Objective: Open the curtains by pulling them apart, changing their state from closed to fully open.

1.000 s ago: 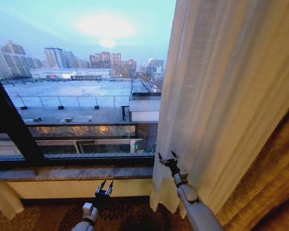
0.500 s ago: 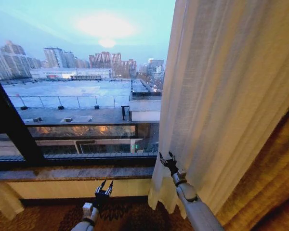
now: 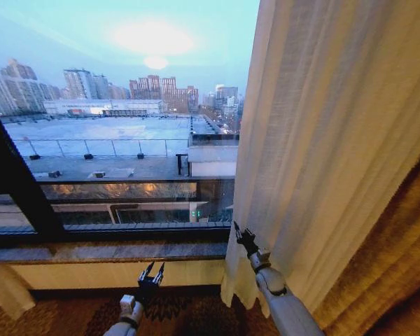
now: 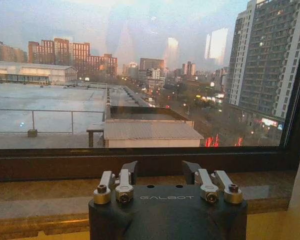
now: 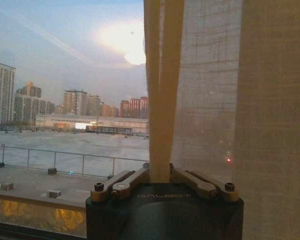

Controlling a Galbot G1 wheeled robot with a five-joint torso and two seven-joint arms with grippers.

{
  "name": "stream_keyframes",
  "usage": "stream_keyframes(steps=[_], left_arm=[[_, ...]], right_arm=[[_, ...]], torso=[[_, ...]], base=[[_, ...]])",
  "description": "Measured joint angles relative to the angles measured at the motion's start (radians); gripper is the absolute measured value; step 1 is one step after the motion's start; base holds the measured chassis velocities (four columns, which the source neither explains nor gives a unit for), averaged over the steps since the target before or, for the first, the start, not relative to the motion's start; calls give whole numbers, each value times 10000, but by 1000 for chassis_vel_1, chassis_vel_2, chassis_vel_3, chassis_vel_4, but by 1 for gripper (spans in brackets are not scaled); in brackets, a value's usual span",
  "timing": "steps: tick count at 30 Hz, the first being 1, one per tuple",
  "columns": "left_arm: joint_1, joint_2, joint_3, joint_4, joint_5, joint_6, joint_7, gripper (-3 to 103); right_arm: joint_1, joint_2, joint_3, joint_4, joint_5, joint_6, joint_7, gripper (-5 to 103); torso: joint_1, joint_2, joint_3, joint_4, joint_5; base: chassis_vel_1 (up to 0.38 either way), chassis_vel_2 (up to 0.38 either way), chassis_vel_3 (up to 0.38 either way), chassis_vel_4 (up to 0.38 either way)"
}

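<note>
The right curtain (image 3: pixel 322 140), sheer cream with vertical pleats, hangs at the right of the window, and its inner edge runs down to the floor. My right gripper (image 3: pixel 239 232) is at that edge low down, shut on a folded strip of the curtain (image 5: pixel 160 100) that rises between its fingers (image 5: pixel 125 181). A corner of the left curtain (image 3: pixel 1 290) shows at the bottom left. My left gripper (image 3: pixel 152 267) hovers low in front of the sill, open and holding nothing, its fingers (image 4: pixel 127 172) pointing at the glass.
A stone window sill (image 3: pixel 105 250) runs below the glass. A dark slanted window frame post (image 3: pixel 14 182) stands at the left. A thick golden drape (image 3: pixel 399 266) hangs right of the sheer panel. Patterned carpet (image 3: pixel 182 315) lies below.
The right gripper's fingers have gone from spread to shut on the right curtain's edge. That edge has shifted slightly to the right. The left arm has not moved.
</note>
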Motion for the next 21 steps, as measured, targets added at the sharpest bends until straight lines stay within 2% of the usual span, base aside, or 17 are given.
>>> stream_keyframes(steps=[2, 9, 21], left_arm=[[0, 0, 0, 0, 0, 0, 0, 50], [0, 0, 0, 0, 0, 0, 0, 50], [0, 0, -1, 0, 0, 0, -2, 50]], right_arm=[[14, -4, 33, -55, 102, 3, -87, 1], [139, -13, 194, -267, 523, 14, -641, 0], [310, -99, 319, -531, 682, 27, -716, 0]], torso=[[0, 0, 0, 0, 0], [0, 0, 0, 0, 0], [0, 0, 0, 2, 1]], base=[[0, 0, 0, 0], [0, 0, 0, 0], [-44, -40, 52, 50]])
